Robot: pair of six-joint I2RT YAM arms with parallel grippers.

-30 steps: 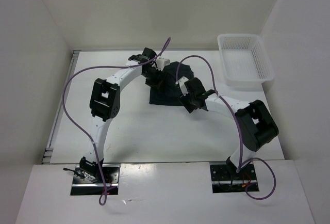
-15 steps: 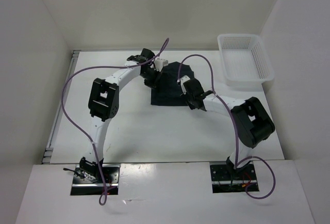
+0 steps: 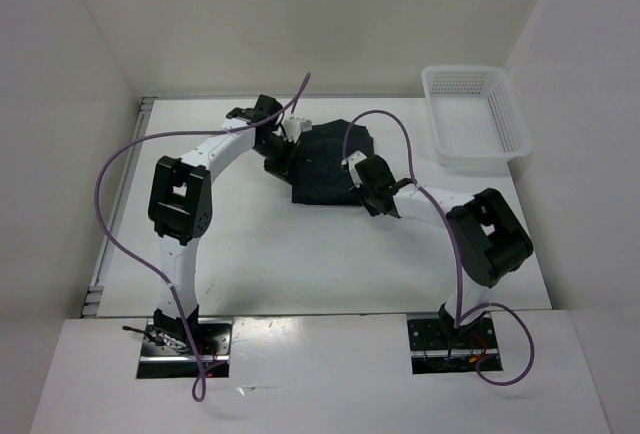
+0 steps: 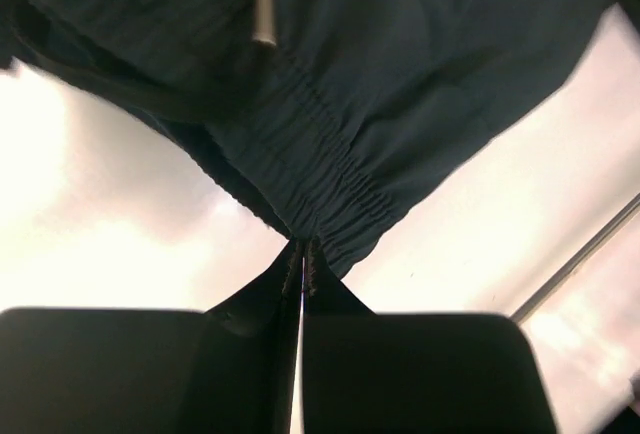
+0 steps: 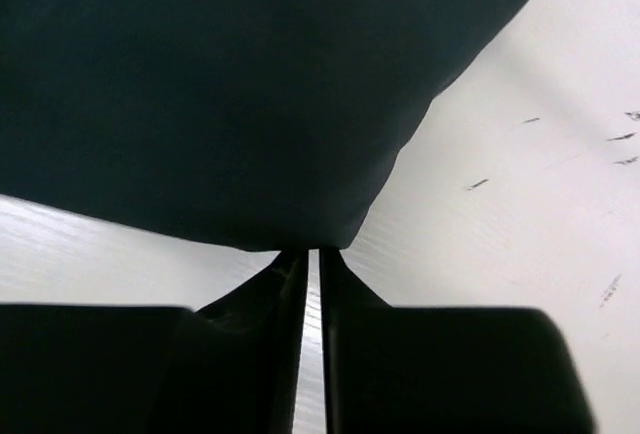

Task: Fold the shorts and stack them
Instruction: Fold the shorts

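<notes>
We see the shorts [image 3: 328, 162] lying as a dark, mostly flat piece on the white desk [image 3: 250, 244], toward the far middle and between the two arms. Both arms reach in over them, one from each side.

In the left wrist view, the left gripper [image 4: 301, 260] has its fingers pressed together with no gap. They pinch the gathered, elastic waistband at its edge. The cloth fans out from the fingertips in tight pleats and looks pulled taut. A small pale cord tip [image 4: 263, 16] lies on the fabric farther up. From above, this gripper sits at the left edge of the shorts, near their far side.

In the right wrist view, the right gripper [image 5: 313, 252] is almost closed, with only a thin slit between its fingers. A smooth, rounded edge of the shorts comes right down to the fingertips, so we take it as nipped there. From above, this gripper sits at the near right side of the shorts. The left pinched edge is raised off the desk, but we cannot tell whether the right one is. A few faint scuffs [image 5: 478, 184] mark the desk beside that edge.

A white mesh basket [image 3: 478, 119] stands at the far right corner, well apart from the shorts. Purple cables [image 3: 120, 204] loop along both arms.
</notes>
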